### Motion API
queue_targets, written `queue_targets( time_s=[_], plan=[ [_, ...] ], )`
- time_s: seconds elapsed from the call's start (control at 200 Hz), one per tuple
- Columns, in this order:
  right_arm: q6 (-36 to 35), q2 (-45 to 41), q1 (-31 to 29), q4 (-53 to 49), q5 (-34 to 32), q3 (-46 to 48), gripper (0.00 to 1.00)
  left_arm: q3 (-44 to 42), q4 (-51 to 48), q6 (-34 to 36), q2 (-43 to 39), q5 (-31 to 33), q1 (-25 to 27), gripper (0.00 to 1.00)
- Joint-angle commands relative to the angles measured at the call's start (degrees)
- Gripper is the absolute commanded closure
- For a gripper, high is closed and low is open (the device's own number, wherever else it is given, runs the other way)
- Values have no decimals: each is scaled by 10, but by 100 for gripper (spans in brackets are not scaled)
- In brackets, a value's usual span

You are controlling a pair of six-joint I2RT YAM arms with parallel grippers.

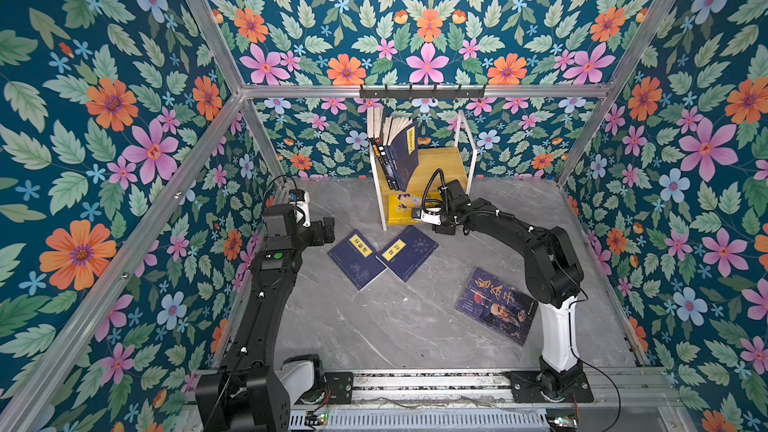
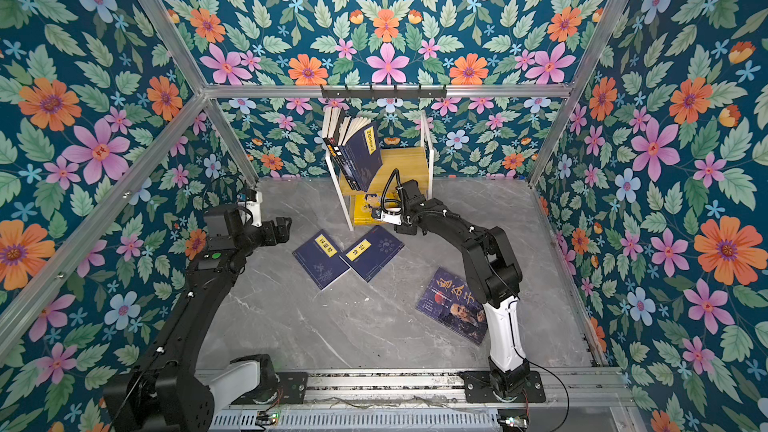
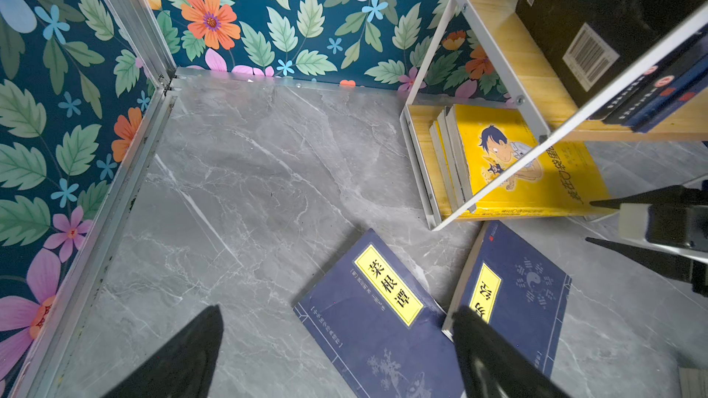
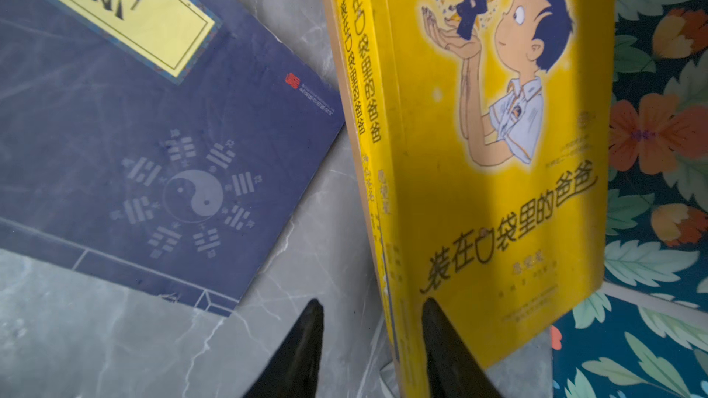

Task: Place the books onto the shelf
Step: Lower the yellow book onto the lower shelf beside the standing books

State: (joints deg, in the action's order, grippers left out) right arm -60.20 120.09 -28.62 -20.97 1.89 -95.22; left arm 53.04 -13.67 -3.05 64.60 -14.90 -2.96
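Purple book [image 1: 495,306] lies flat, skewed diagonally.

Teal wallpaper [image 1: 428,14] thick with orange, pink and pale blue flowers covers every wall around me, seamed by bare aluminium bars [image 1: 208,137]. Beyond and above the right gripper [image 1: 415,214], a black hook rail [image 1: 422,92] runs along the back wall. Under it and the left gripper [image 1: 327,229] spreads a grey marbled floor [image 1: 395,326], evenly and softly lit.
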Motion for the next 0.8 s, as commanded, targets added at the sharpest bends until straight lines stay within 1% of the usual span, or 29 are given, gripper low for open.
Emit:
queue_targets(
  time_s=[0.0, 0.16, 0.275, 0.32, 0.645, 0.795],
  plan=[
    [-1, 7, 1, 22, -2, -8, 60, -1, 9, -2, -2, -2, 0, 4],
    [-8, 20, 0, 34, -2, -18, 65, 4, 7, -7, 5, -4, 0, 5],
    [-6, 25, 0, 55, -11, -16, 72, 1, 10, -6, 6, -4, 0, 4],
    [-4, 25, -1, 57, -10, -17, 74, 4, 9, -7, 8, -3, 0, 4],
    [4, 33, -4, 68, -7, -23, 77, 2, 9, -4, 4, 0, 0, 4],
    [14, 34, -5, 76, -16, -25, 78, 1, 10, -2, 5, 1, 0, 4]
  ],
)
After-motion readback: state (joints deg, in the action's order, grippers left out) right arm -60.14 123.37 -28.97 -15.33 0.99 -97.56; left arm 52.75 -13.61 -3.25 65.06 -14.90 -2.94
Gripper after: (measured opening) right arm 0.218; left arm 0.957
